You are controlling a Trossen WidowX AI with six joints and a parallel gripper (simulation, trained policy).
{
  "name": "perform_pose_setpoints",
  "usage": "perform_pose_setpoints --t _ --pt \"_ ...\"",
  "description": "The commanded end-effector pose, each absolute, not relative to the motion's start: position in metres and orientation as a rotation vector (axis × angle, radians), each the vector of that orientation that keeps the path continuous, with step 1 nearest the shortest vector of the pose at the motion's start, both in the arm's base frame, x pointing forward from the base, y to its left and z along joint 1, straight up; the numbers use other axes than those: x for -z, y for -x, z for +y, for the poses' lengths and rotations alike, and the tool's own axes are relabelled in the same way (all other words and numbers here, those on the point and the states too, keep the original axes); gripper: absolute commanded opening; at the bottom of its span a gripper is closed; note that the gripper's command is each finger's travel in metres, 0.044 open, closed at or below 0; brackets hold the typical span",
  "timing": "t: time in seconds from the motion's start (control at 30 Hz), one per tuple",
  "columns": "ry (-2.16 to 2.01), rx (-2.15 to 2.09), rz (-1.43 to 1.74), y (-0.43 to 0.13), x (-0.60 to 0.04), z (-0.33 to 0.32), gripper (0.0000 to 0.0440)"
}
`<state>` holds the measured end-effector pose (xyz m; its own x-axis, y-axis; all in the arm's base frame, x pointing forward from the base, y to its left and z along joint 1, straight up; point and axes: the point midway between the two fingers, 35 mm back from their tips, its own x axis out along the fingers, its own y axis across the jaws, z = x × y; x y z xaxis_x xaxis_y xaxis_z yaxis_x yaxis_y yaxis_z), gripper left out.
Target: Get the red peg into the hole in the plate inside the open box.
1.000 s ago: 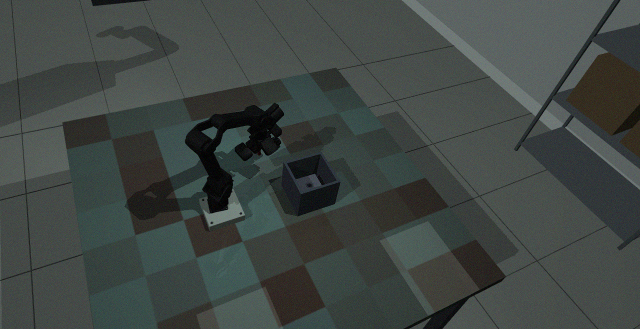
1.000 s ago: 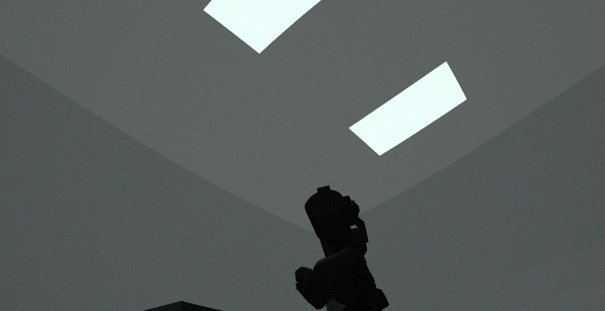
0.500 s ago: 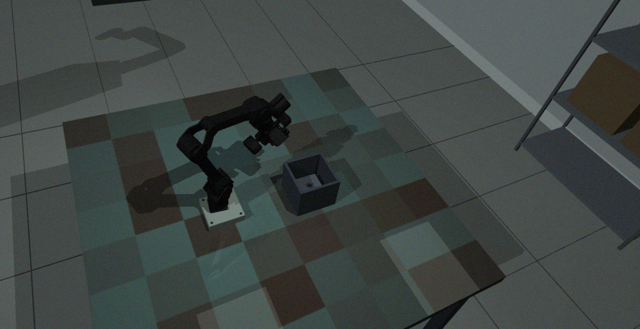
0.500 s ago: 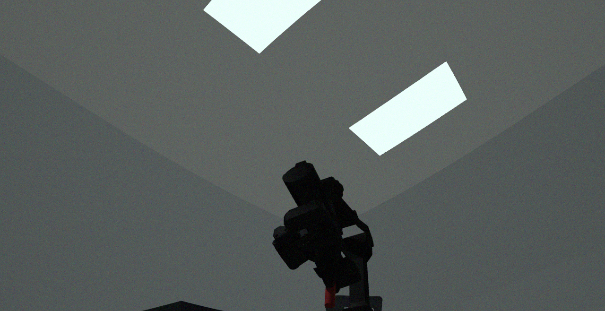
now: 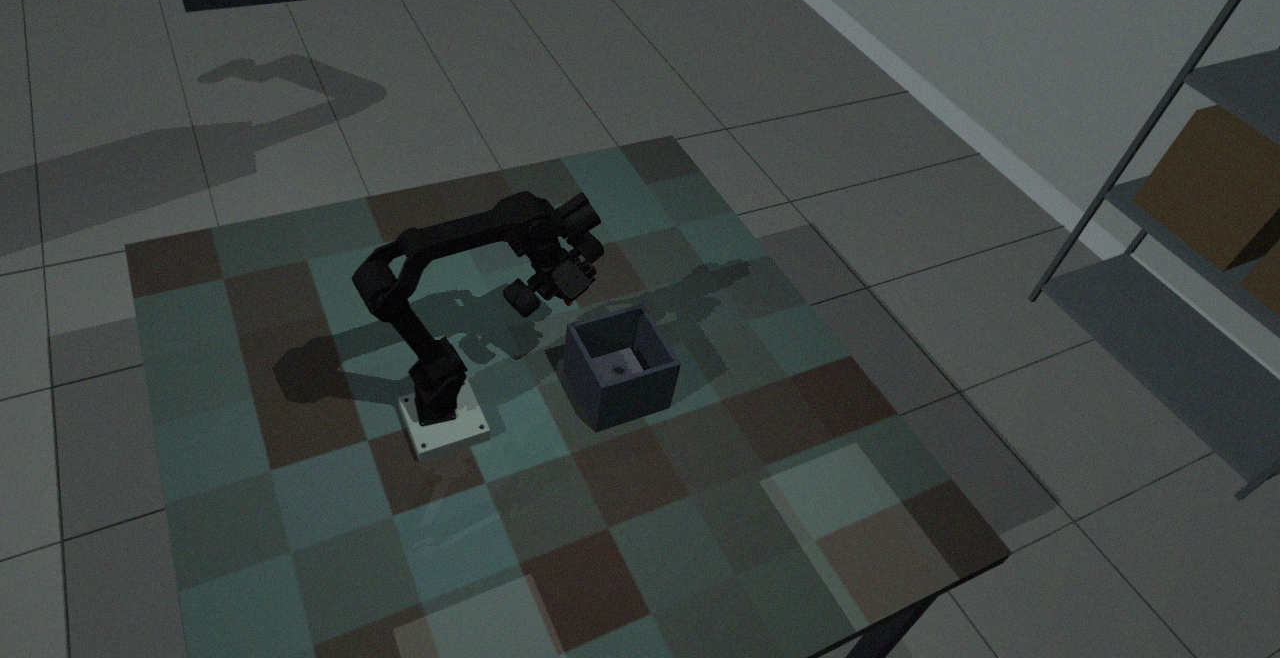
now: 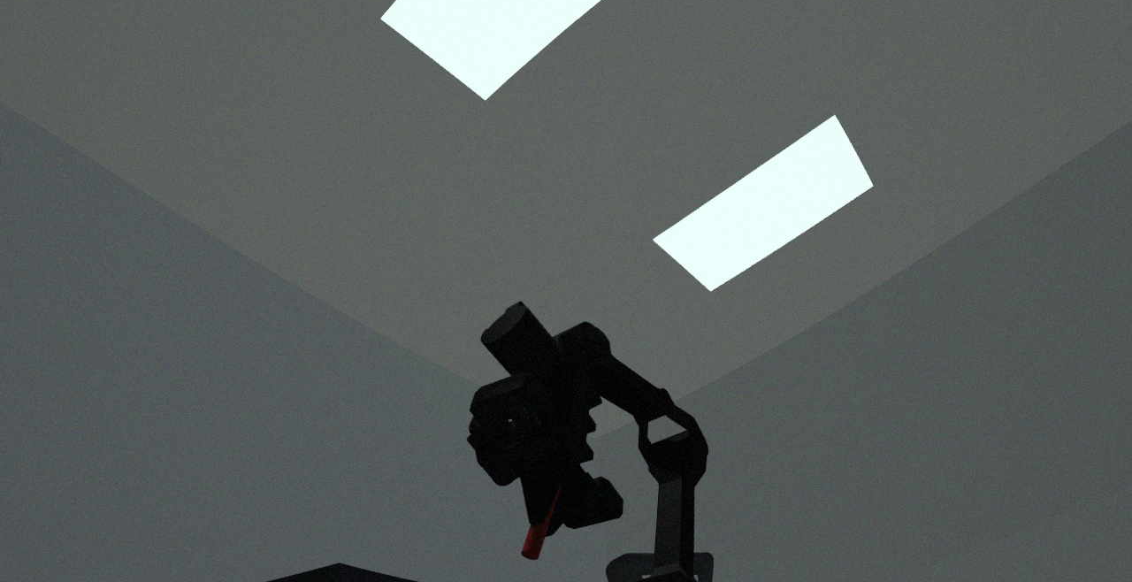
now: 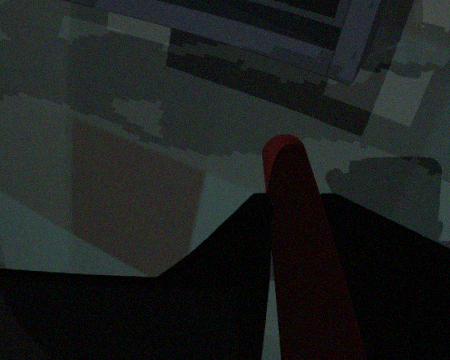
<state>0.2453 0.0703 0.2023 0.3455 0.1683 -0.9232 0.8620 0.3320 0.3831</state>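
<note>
My gripper (image 5: 563, 298) (image 6: 549, 525) (image 7: 292, 209) is shut on the red peg (image 6: 534, 543) (image 7: 307, 240). The peg's lower end sticks out below the fingers, leaning in the exterior view; in the top view only a speck of red shows. The dark, open box (image 5: 633, 401) (image 6: 340, 573) (image 7: 347, 65) stands on the table. The gripper and peg are above the table, outside the box and beyond its back left rim in the top view. A pale plate (image 5: 617, 358) with a dark round hole (image 5: 618, 370) shows at the box bottom.
The arm's white base plate (image 5: 447, 437) is left of the box on the patchwork table (image 5: 447, 533). The box walls stand up all round the plate. A shelf rack (image 5: 1136, 323) with brown boxes (image 5: 1208, 188) stands off the table at the right.
</note>
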Motion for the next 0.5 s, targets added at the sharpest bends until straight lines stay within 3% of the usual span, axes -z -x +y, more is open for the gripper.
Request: perform_pose_setpoints --t 0.0,0.47 --pt "-1.149 0.670 1.146 -0.250 -0.199 0.055 0.0000" --pt "-1.148 0.777 1.161 -0.269 -0.190 0.017 0.0000"
